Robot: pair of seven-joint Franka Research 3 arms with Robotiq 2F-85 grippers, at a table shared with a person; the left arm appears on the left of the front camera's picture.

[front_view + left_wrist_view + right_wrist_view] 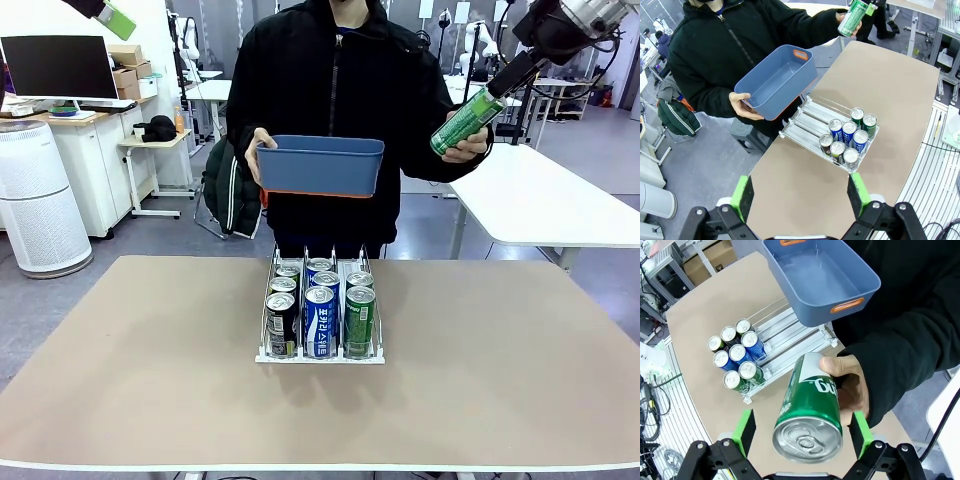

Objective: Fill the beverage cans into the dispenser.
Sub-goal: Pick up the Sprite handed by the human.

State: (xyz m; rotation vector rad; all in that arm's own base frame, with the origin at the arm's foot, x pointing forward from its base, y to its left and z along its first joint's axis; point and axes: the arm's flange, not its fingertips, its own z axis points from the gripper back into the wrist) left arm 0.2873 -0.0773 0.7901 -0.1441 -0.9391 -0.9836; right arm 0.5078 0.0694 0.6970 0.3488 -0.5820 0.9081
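Observation:
A person across the table holds a green beverage can tilted in one hand. My right gripper is at its silver top. In the right wrist view the can lies between the green pads of my right gripper, which stand a little off its sides, so the gripper is open. The dispenser sits mid-table with several black, blue and green cans at its near end. My left gripper hangs open high above the table's left side and holds nothing.
In the other hand the person holds an empty blue tub above the table's far edge, just past the dispenser. A white table stands behind on the right. A white air purifier stands at the left.

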